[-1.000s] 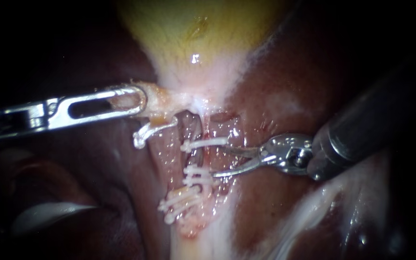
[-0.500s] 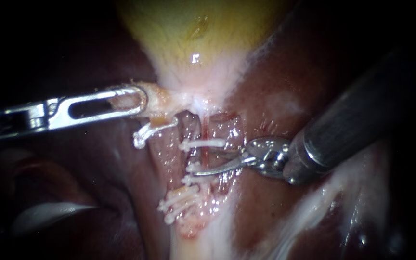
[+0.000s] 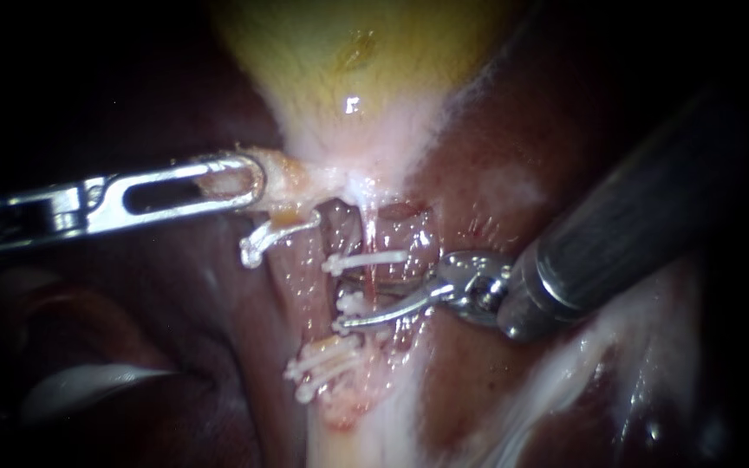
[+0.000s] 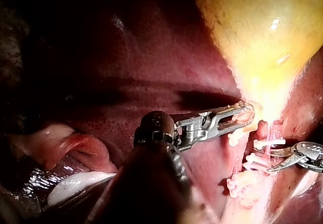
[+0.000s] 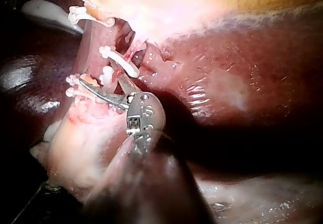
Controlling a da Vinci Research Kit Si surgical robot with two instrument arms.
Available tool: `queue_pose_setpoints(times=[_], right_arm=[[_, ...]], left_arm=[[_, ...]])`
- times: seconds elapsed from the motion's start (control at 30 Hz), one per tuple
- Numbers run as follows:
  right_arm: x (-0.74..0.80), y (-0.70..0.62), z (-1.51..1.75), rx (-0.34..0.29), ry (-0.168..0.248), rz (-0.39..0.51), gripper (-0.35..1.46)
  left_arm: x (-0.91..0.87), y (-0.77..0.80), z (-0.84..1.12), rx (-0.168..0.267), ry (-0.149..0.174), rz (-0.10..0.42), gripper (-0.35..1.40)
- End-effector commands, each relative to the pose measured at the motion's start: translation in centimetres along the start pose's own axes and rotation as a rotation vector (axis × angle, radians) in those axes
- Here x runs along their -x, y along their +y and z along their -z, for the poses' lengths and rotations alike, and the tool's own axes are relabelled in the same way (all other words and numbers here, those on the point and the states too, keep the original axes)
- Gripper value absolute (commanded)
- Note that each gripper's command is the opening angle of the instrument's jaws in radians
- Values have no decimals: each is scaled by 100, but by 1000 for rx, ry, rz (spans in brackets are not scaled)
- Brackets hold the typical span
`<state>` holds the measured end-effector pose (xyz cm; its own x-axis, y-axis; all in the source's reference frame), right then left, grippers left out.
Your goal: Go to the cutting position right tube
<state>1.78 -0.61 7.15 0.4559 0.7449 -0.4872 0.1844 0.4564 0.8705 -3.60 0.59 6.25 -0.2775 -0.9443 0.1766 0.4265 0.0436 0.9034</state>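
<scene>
Far left of frame: my left instrument (image 3: 234,180) hasn't budged against the tissue, its slotted jaws clamped on the pale neck tissue (image 3: 286,178) under the gallbladder (image 3: 348,78), same hold as a second ago. Just below its tip there's a loose clip (image 3: 262,238) on a short stub, unchanged. Centre of frame: the right tube (image 3: 372,236) runs down from the neck as a thin reddish strand, crossed by the upper clip (image 3: 366,258), then the middle clips (image 3: 350,302), with the lowest clips (image 3: 322,364) at lower centre. The change is all on the right: my right instrument (image 3: 359,301) has slid in from the right edge over the liver (image 3: 496,173). A second ago its blade tips stopped short, right of the tube. Now the lower blade reaches across to the tube's left side, lying right at the middle clips, and the upper blade is mostly hidden by tissue. The blades are narrowly parted with the tube in the gap, not closed on it as far as I can see. I'd call the cutting position about reached, though the lower blade looks too close to the middle clips
</scene>
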Motion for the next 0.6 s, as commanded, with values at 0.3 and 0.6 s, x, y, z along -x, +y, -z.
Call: queue_pose_setpoints(times=[0.3,0.6], right_arm=[[-15,-11,-8,-59,43,5,140],[-24,-4,-26,-65,77,8,140]], left_arm=[[0,0,-1,0,0,0,-35],[-1,0,-2,0,-1,-1,-35]])
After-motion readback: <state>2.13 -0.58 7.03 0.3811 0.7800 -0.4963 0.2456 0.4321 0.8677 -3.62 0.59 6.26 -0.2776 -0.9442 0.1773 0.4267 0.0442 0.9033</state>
